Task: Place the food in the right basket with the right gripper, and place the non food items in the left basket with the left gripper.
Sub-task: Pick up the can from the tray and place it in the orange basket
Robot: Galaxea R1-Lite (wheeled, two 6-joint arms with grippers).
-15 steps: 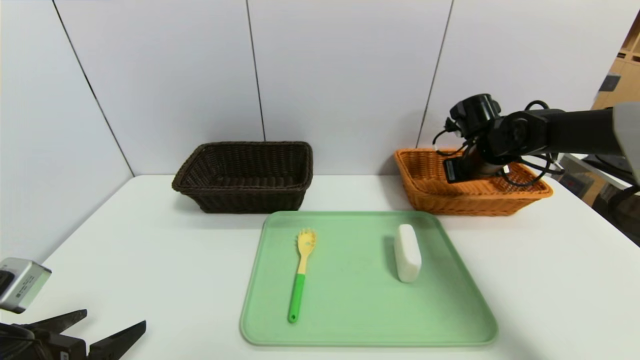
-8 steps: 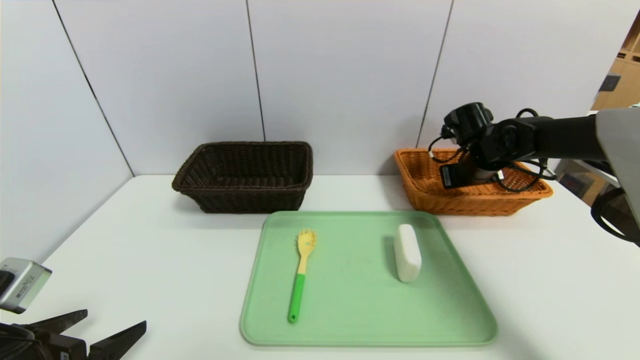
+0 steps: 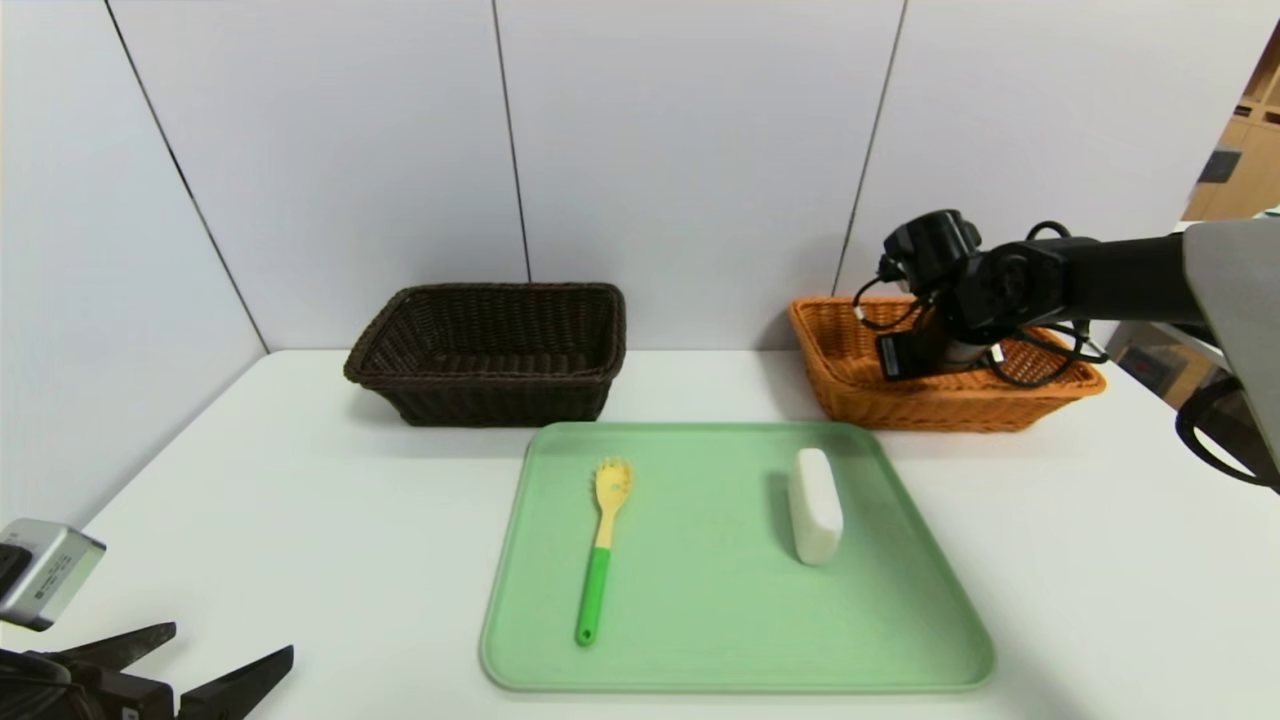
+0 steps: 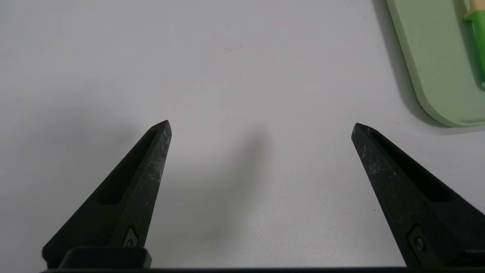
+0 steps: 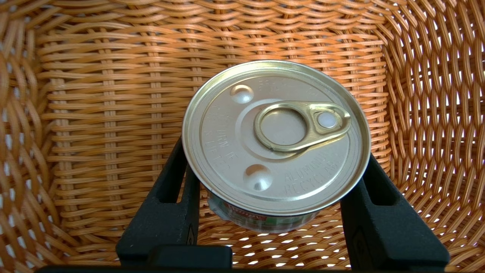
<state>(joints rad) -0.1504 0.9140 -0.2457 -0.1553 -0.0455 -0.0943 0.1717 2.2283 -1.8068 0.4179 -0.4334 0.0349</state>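
Right wrist view: the right gripper (image 5: 274, 151) grips the tin can (image 5: 276, 138) within the orange basket (image 5: 79, 113); its lid partly reads "RECYCLAB". Left gripper (image 3: 233, 634), wide open and empty, hovers near-left of the green tray (image 3: 730, 640).

Green tray (image 3: 740, 640) lying on a white table (image 3: 300, 520), pale panelled wall (image 3: 700, 150) standing behind, wooden shelving (image 3: 1240, 150) showing beyond at the far right.

Orange wicker basket (image 3: 930, 408), dark brown wicker basket (image 3: 490, 400), pale green tray (image 3: 720, 620). The pasta fork (image 3: 597, 575) is yellow with a green handle; the rounded block (image 3: 816, 508) is plain white.
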